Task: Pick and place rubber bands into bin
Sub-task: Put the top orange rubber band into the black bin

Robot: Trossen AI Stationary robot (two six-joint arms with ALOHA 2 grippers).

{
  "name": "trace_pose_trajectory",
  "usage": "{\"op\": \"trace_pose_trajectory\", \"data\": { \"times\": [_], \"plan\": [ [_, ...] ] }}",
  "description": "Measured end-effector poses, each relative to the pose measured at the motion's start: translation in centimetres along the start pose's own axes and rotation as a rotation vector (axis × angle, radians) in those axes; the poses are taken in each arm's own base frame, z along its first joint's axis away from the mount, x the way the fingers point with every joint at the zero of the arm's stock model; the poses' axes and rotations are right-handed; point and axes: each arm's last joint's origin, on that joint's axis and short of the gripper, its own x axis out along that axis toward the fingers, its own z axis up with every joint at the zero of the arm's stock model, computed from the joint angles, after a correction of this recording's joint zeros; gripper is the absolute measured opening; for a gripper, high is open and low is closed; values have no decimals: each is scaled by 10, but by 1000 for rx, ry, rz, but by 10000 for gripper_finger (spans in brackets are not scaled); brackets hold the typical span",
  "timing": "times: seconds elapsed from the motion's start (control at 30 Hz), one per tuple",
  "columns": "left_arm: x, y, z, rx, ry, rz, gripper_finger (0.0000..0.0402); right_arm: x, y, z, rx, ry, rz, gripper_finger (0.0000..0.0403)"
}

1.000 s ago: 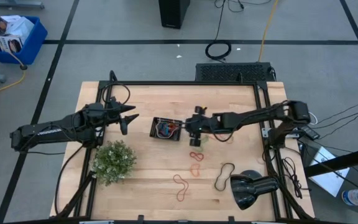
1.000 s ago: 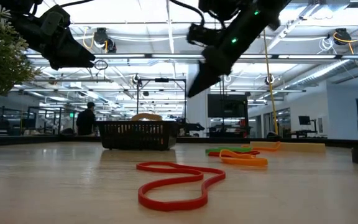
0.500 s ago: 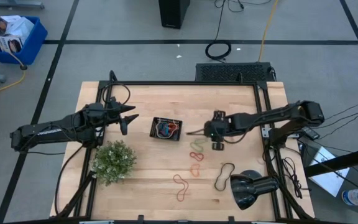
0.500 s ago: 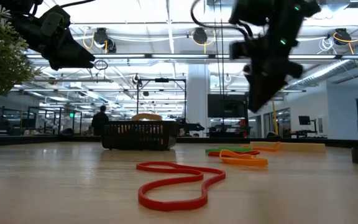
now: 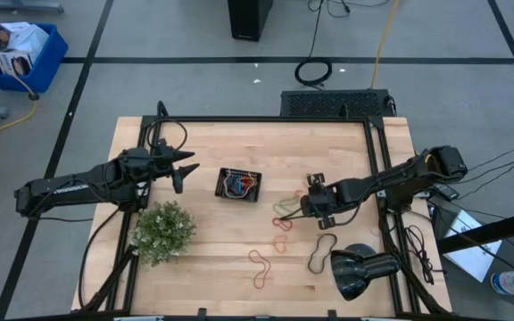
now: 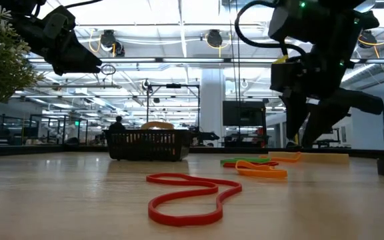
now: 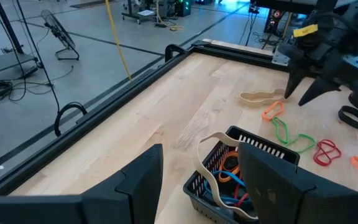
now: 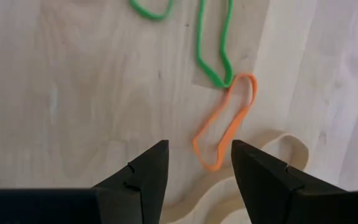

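The black mesh bin stands mid-table with several coloured rubber bands inside; a tan band hangs over its rim. Loose bands lie flat on the wood: green, red, orange, red and black. My right gripper is open and empty, just above an orange band, with a green band ahead of it and a tan band beside it. My left gripper is open and empty, hovering left of the bin.
A green plant stands near the front left. A black lamp-like object lies at the front right corner. Black frame rails border the table. Bare wood lies behind the bin.
My right gripper has gone from beside the bin toward the table's right and near edges, and down toward the green and orange bands. It has tipped its fingers downward. The left arm has kept still.
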Motion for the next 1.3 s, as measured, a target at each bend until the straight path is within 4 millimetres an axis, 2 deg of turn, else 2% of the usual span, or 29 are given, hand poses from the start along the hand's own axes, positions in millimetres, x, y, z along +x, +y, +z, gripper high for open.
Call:
{"op": "trace_pose_trajectory", "data": {
  "times": [0.33,0.67,0.93,1.3],
  "plan": [
    [0,0,0,0,0,0,216,0,3,0,-257,3,-44,169],
    [0,0,0,0,0,0,216,24,11,-17,-279,-53,-65,169],
    [0,0,0,0,0,0,216,26,9,-20,-276,-31,-144,169],
    [0,0,0,0,0,0,216,27,8,-23,-306,5,-131,169]
  ]
}}
